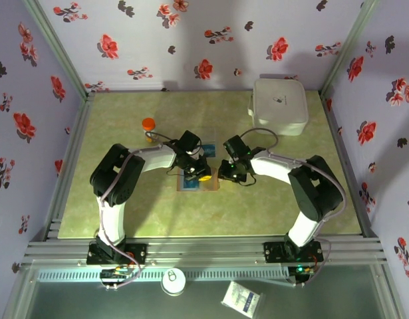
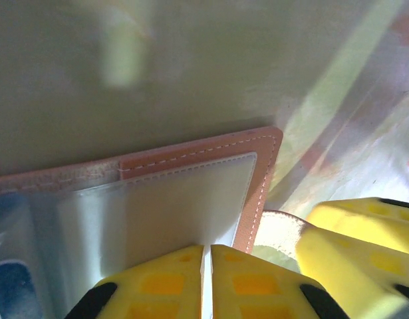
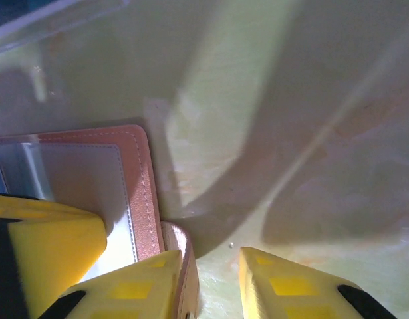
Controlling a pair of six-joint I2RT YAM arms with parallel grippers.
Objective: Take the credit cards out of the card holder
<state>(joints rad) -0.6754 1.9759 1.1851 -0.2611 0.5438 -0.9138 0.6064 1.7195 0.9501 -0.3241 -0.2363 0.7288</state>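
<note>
The tan-brown card holder [image 1: 188,185] lies open on the green table between both arms. In the left wrist view its leather edge [image 2: 191,154] frames clear sleeves, and a dark blue credit card [image 2: 8,286] shows through one at the far left. My left gripper [image 1: 203,175] is shut, its tips [image 2: 206,279] down on the clear sleeve near the wallet's right edge. My right gripper [image 1: 225,174] is open [image 3: 214,286] just beside that edge. The clasp tab [image 3: 184,266] lies against the inside of its left finger; the other finger stands apart over bare table.
A white lidded box [image 1: 279,105] stands at the back right and an orange-capped bottle [image 1: 148,126] at the back left. A clear plastic tray [image 3: 51,16] lies just beyond the wallet. Flowered walls close in three sides.
</note>
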